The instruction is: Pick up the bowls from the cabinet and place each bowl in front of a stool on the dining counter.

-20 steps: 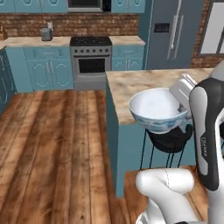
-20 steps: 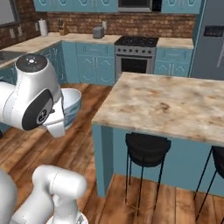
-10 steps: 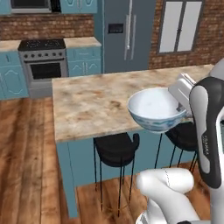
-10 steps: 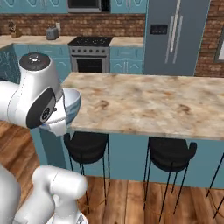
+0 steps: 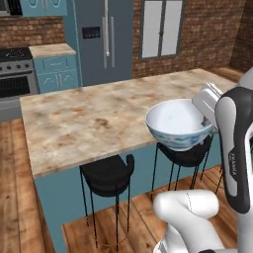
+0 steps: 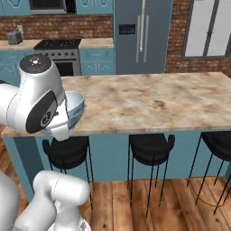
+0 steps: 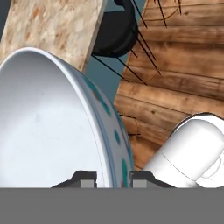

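Note:
My gripper [image 7: 113, 180] is shut on the rim of one white bowl [image 5: 178, 123] with a blue pattern outside. The bowl hangs upright just off the near edge of the dining counter [image 5: 89, 118], above a black stool [image 5: 185, 153]. A second stool [image 5: 108, 173] stands to its left. In the right base view the bowl [image 6: 74, 106] peeks out beside my arm at the left end of the counter [image 6: 153, 99], over the leftmost stool [image 6: 67, 149] of three. The hand view has the bowl [image 7: 48, 127] large at the left. The other bowl and the cabinet are out of view.
A grey fridge [image 5: 104, 39] and a stove [image 5: 15, 69] stand behind the island, with a window [image 5: 163, 27] in the brick wall. Two more stools [image 6: 151, 146] [image 6: 221, 142] line the counter's near side. Wooden floor [image 7: 183, 70] lies below.
The base has driven and turned, so the whole scene has slid left and the island's long side now faces me. The bowl stays in the gripper.

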Robot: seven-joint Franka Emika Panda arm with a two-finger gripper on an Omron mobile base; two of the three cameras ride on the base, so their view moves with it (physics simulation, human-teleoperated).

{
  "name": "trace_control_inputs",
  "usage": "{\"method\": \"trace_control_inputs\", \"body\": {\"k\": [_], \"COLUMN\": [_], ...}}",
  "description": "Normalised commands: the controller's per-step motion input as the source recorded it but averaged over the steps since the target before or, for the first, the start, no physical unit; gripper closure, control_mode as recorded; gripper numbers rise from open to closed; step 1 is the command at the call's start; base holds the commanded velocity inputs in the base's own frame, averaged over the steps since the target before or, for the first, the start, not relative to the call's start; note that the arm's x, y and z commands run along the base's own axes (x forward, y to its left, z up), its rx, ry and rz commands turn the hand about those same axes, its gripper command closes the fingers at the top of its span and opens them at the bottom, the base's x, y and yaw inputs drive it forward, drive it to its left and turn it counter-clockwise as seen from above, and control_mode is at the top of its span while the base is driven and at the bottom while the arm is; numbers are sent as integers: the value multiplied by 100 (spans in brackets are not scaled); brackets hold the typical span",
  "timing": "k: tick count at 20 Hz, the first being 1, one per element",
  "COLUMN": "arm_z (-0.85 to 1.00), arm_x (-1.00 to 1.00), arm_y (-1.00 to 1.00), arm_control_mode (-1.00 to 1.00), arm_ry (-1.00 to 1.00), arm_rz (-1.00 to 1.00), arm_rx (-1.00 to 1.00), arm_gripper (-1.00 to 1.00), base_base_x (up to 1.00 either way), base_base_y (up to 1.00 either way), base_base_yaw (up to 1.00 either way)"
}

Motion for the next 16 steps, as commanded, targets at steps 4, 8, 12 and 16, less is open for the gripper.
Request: {"method": "trace_control_inputs", "body": {"k": [4,8,12,16], "arm_z": [0,0,0,-12], "arm_x": [0,0,15,81], "arm_y": [0,0,0,3], "arm_control_mode": [100,100,-100,-100], "arm_ry": [0,0,0,0], "arm_rz": [0,0,6,30], "arm_rx": [0,0,1,4], "arm_gripper": [100,100,100,100], "base_base_x": [65,76,43,0], "base_base_y": [-3,9,0,0], "base_base_yaw": [20,24,15,0]}}
